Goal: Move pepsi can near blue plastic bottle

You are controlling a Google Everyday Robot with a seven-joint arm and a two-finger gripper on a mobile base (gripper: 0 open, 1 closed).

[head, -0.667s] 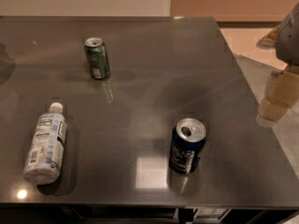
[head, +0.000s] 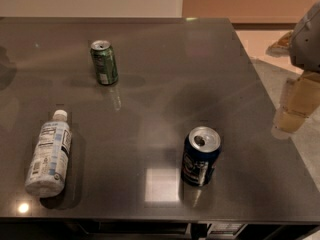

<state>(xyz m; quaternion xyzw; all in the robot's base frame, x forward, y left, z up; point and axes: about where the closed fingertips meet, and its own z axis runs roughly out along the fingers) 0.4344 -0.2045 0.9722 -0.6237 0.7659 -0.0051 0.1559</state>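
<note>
pepsi can upright, blue plastic bottle lying cap-rearward, pincer right, state unclear

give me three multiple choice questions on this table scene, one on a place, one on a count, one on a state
1. Where is the claw relative to the dark grey table?
A over its middle
B at its right edge
C at its left edge

2. How many cans stand on it?
A one
B two
C three

3. How does the pale blue-white plastic bottle with white cap sit?
A upright
B lying on its side
C inside a bin

Key:
1 B, the claw hangs by the right edge, apart from everything.
2 B, a green aluminium can and a dark navy pepsi can.
3 B, it lies flat, cap towards the far side.
</note>
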